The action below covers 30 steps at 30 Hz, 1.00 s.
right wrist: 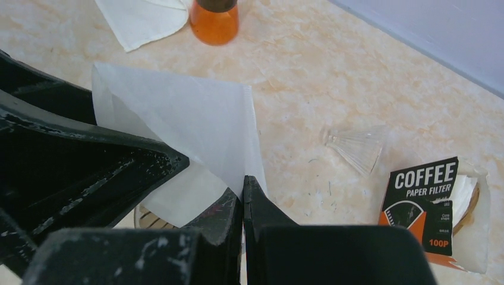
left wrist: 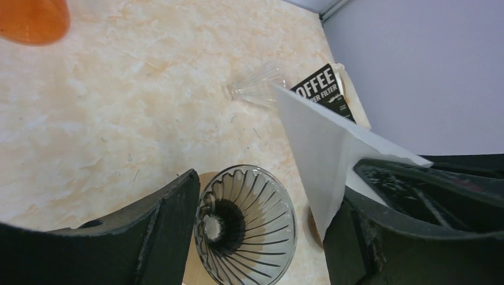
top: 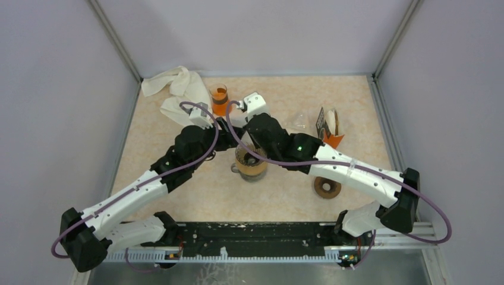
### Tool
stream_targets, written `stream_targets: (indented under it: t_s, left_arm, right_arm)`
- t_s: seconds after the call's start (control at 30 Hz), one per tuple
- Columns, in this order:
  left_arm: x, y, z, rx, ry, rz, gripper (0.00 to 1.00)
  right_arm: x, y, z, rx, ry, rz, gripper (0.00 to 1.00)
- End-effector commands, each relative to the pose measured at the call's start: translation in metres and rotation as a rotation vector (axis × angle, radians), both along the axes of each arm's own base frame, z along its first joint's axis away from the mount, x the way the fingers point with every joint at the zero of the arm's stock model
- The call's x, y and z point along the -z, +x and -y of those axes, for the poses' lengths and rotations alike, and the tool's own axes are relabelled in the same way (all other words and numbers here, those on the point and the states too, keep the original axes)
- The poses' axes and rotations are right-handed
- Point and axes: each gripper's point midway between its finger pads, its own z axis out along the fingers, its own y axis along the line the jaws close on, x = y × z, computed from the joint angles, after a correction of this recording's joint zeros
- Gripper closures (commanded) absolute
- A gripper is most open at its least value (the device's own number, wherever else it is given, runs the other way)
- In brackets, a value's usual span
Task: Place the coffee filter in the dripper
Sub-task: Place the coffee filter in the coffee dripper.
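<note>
The clear ribbed glass dripper (left wrist: 246,222) stands on a brown vessel (top: 250,167) at mid-table, below both wrists. My right gripper (right wrist: 243,181) is shut on the lower edge of a white paper coffee filter (right wrist: 178,119), which hangs just above and to the side of the dripper. In the left wrist view the filter (left wrist: 321,148) slants down beside my left gripper's right finger (left wrist: 368,243). The left gripper (left wrist: 267,190) is open and is held nearly level, well above the dripper; I cannot tell whether it touches the filter.
An orange cup (top: 219,98) and a crumpled white cloth (top: 178,89) lie at the back. A second clear dripper (top: 300,122) lies on its side near the coffee filter pack (top: 330,127). A brown ring (top: 327,187) sits at the front right.
</note>
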Motion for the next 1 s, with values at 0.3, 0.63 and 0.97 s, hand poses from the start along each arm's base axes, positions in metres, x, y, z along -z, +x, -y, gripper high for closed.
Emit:
stream_targets:
  t_s: [0.3, 0.63, 0.97]
  left_arm:
    - [-0.012, 0.0, -0.003, -0.011, 0.041, 0.005, 0.36]
    - [-0.014, -0.003, 0.006, 0.006, -0.015, 0.004, 0.31]
    - [-0.022, -0.001, 0.006, -0.027, -0.065, 0.033, 0.3]
  right_arm:
    - [-0.046, -0.003, 0.002, 0.032, 0.183, 0.066, 1.0]
    - [-0.042, -0.002, -0.009, 0.053, 0.262, 0.031, 1.0]
    - [-0.034, -0.001, -0.016, 0.098, 0.331, -0.006, 1.0]
